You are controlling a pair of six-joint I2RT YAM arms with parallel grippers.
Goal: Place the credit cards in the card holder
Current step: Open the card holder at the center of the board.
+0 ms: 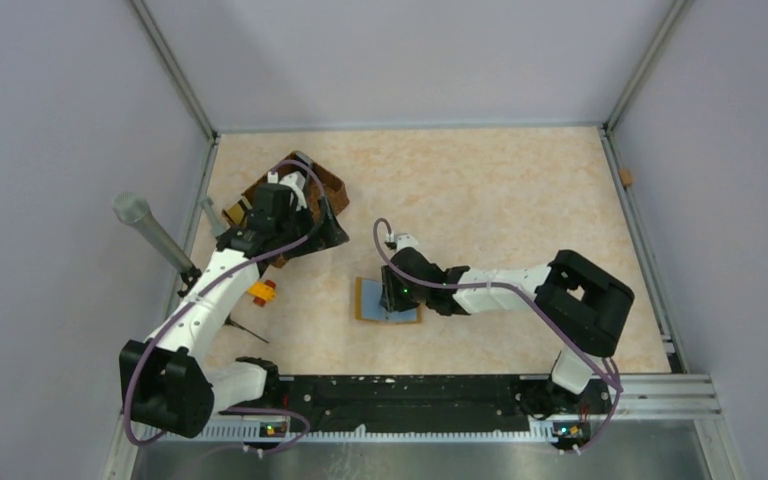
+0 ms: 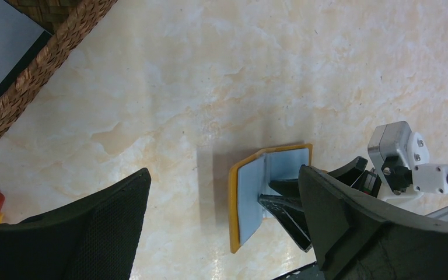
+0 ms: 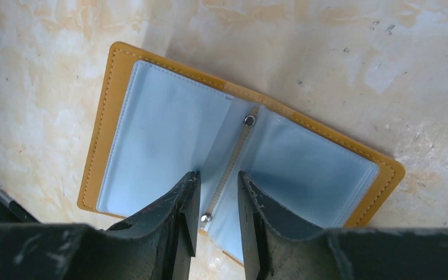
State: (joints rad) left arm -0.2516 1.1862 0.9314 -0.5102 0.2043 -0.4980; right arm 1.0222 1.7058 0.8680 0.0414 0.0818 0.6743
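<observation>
A woven basket [image 1: 332, 186] sits near the far-left corner of the tabletop [image 1: 500, 190]. The left wrist view shows a pale grey box-like object lying inside it, against its braided rim. The card holder [image 3: 151, 122] lies spread open, inside up, in the middle of the tabletop toward the near edge. It shows clear sleeves and a studded spine, and one leaf is tilted up off the surface. The right arm reaches in low from the right edge. The right gripper [image 3: 217, 181] has its fingers drawn close together on either side of the spine, at the card holder's near edge. I cannot tell whether they actually squeeze it. The left arm stretches from the near-left corner to the basket's near side, and the left gripper [image 2: 223, 174] is spread wide, holding nothing. An orange-and-red toy block [image 1: 262, 292] stands near the left edge, between the basket and the arm bases. A band of bare tabletop separates the basket from the card holder.
</observation>
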